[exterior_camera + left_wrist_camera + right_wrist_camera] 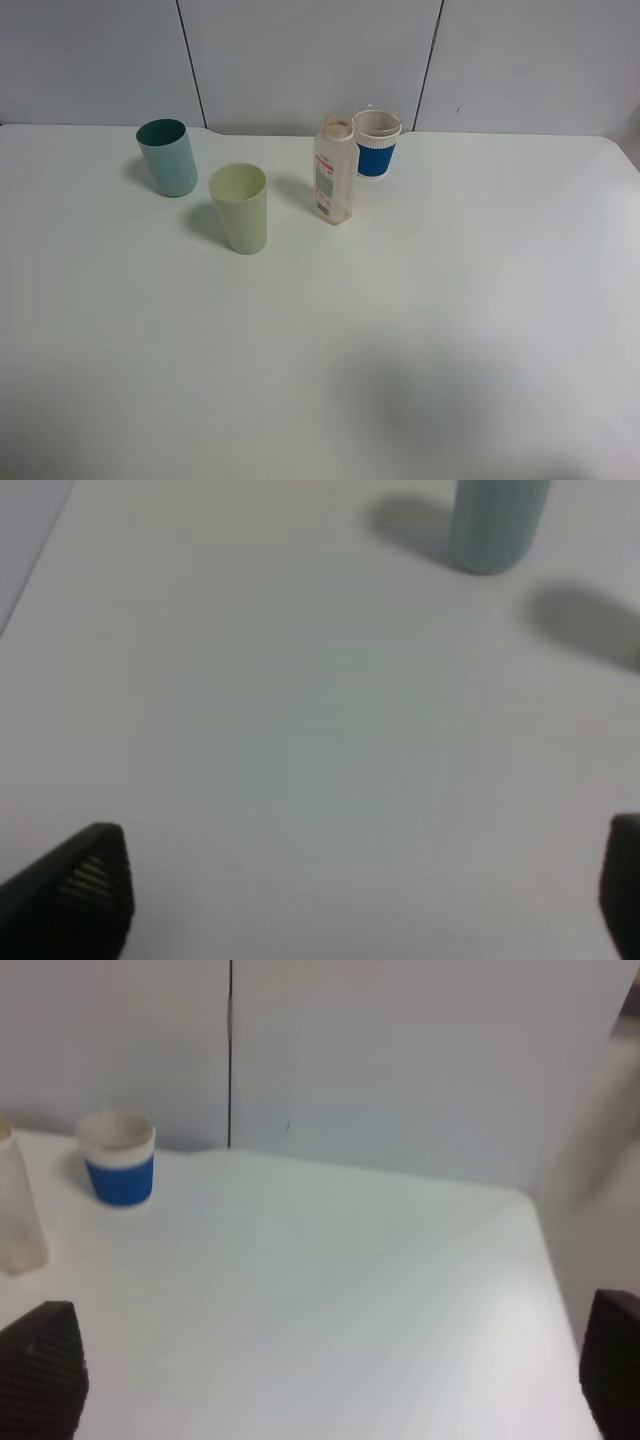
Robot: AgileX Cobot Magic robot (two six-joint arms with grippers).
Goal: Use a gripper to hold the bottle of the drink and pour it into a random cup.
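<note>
The bottle (334,170) is a small clear squarish one with a white-and-pink label and an open mouth. It stands upright at the back middle of the table and looks nearly empty. Close behind it to the right stands a white cup with a blue band (377,143). Neither gripper shows in the exterior view. My left gripper (360,900) is open and empty over bare table, well short of the teal cup (495,520). My right gripper (325,1370) is open and empty, far from the bottle (15,1205) and the blue-banded cup (118,1157).
A teal cup (168,157) stands at the back left and a pale yellow-green cup (240,208) in front of it to the right. The white table (400,330) ends at a grey panelled wall (300,60); its right edge (555,1280) shows in the right wrist view.
</note>
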